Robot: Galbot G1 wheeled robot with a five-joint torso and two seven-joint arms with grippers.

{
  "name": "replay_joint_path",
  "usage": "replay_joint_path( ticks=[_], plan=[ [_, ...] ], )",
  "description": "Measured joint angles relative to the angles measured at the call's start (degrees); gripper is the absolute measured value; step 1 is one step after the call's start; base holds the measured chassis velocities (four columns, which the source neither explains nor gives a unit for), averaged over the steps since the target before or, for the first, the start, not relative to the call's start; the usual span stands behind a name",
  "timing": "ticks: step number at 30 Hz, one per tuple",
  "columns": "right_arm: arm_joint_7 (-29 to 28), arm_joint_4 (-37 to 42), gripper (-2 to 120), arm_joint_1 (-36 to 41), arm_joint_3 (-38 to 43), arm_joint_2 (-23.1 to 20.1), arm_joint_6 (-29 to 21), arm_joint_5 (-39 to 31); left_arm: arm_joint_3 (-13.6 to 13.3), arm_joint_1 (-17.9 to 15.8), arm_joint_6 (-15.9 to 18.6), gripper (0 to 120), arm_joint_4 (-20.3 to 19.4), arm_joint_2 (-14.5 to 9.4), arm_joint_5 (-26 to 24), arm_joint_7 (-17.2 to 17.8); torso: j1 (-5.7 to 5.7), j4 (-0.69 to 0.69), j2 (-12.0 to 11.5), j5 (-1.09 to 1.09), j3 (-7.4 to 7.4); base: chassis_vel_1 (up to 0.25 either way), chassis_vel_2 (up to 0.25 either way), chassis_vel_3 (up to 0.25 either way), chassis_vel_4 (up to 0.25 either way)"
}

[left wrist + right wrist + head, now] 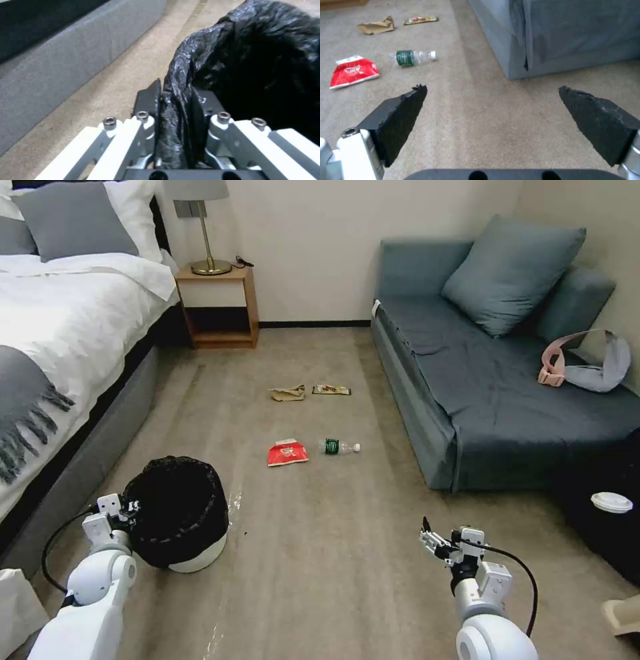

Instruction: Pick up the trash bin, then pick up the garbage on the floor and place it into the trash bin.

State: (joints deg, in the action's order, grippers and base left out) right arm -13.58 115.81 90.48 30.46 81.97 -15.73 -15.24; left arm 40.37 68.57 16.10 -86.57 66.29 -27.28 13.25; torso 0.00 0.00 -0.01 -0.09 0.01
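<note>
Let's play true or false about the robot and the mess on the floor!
1. The left gripper is pinching the bin rim. True.
2. The right gripper holds the bottle. False: its jaws are open and empty.
3. Four litter pieces lie on the floor. True.
4. The red bag is inside the bin. False: it lies on the floor beside the bottle.
5. The paper bag is on the sofa. False: it is on the floor.

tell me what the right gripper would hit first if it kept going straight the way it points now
Probably bare floor. The right gripper, jaws open and holding nothing, aims forward and down at carpet. The sofa corner lies beyond to one side, the bottle and red snack bag to the other. Depth is uncertain.
</note>
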Motion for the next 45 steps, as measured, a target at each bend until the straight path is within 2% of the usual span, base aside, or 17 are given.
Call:
replay_joint_path(
  ticks=[2, 14, 23, 35, 45],
  plan=[
    [-0.07, -0.27, 100, -0.43, -0.03, -0.1, -0.32, -0.33, 0.13, 0.05, -0.31, 11, -0.34, 0.09, -0.04, 0.15, 0.0, 0.0, 0.0, 0.02, 0.0, 0.0, 0.0, 0.0, 0.0],
    [-0.16, -1.21, 100, -0.89, -0.03, -0.2, -0.53, -0.73, 0.71, 0.27, -0.23, 7, -2.68, -0.05, -0.31, 0.12, 0.01, -0.05, -0.01, 0.0, 0.01, 0.0, 0.0, 0.0, 0.0],
    [-0.16, -1.61, 100, -0.87, -0.01, -0.11, -0.43, -0.64, 1.69, 0.29, -0.61, 6, -4.28, -0.62, -0.24, 0.12, 0.01, -0.01, -0.01, 0.08, 0.0, 0.0, 0.0, 0.0, 0.0],
    [-0.27, -0.9, 100, -0.01, -0.5, 0.25, -0.48, -1.21, 3.89, 2.07, -0.9, 6, -9.38, -1.46, 0.84, -0.27, 0.01, 0.0, 0.0, 0.09, -0.01, 0.0, 0.0, 0.0, 0.0],
    [0.09, -0.69, 100, 0.76, -1.01, 0.51, 0.08, -0.97, 5.51, 5.73, -1.74, 6, -14.69, -1.51, 6.39, -3.74, 0.0, -0.01, 0.01, 0.09, -0.01, 0.0, 0.0, 0.0, 0.0]
  ],
)
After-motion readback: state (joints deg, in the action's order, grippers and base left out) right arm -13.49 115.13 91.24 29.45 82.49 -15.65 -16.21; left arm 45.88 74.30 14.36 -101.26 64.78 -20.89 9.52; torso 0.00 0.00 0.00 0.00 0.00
